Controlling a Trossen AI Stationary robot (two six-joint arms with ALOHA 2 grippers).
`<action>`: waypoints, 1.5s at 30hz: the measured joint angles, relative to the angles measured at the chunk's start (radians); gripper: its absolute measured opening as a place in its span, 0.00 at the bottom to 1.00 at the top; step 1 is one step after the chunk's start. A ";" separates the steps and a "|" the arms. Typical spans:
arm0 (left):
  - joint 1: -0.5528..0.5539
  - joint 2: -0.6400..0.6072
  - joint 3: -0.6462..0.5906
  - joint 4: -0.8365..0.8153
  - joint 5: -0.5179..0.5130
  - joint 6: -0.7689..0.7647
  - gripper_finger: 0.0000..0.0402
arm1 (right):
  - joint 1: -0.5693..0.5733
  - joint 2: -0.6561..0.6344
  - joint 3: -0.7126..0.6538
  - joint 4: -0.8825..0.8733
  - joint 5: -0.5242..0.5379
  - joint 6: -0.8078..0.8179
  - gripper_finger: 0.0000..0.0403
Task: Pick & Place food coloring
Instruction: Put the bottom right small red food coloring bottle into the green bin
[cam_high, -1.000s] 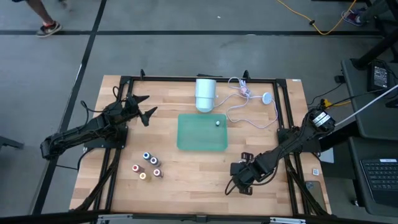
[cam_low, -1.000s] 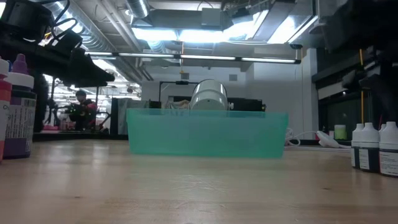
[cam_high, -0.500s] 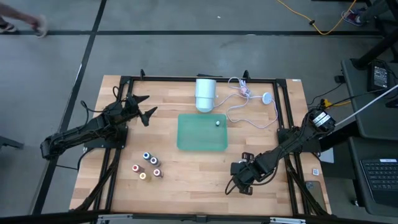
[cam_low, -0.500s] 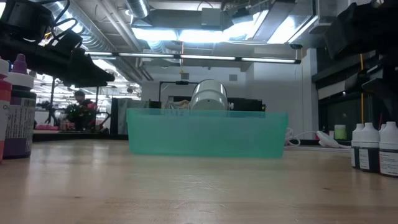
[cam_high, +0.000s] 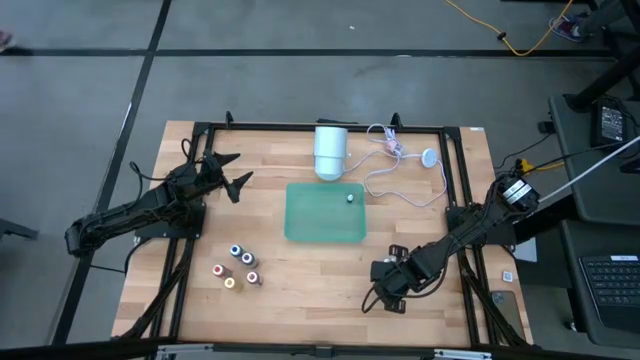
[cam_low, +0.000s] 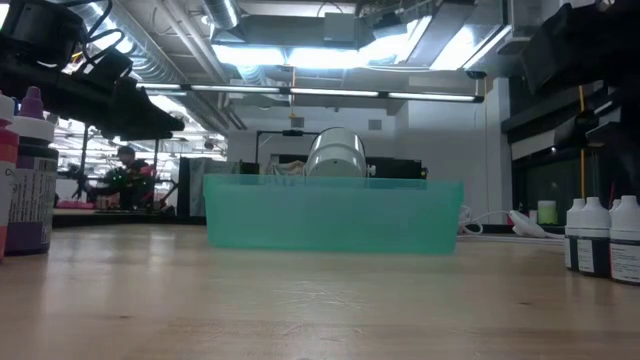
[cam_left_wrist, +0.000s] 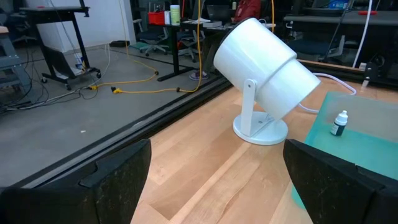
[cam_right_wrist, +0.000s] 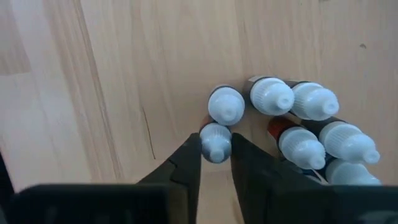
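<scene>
Right gripper (cam_right_wrist: 216, 163) low over the table's (cam_high: 300, 275) near right part, fingers (cam_right_wrist: 186, 163) pinched on one white-capped bottle (cam_right_wrist: 216, 142) at the edge of a cluster of like bottles (cam_right_wrist: 311, 124). Left gripper (cam_high: 232, 172) raised at the far left, jaws spread wide, holding nothing. Five coloured-top bottles (cam_high: 238, 265) upright near the left front, well apart from both grippers. One more small bottle (cam_high: 350, 197), probably the same sort, in the green tray (cam_high: 322, 222) at centre. White cylinder (cam_high: 331, 150) behind the tray.
</scene>
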 joint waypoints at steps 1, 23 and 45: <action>0.000 0.000 0.000 0.000 0.000 0.000 0.90 | 0.000 0.000 0.000 0.002 0.000 0.001 0.17; 0.000 0.000 0.000 0.000 0.000 0.000 0.90 | -0.080 -0.037 0.363 -0.370 -0.077 -0.136 0.15; 0.000 0.000 0.000 0.000 0.000 0.000 0.90 | -0.465 0.027 0.407 -0.361 0.091 -0.244 0.16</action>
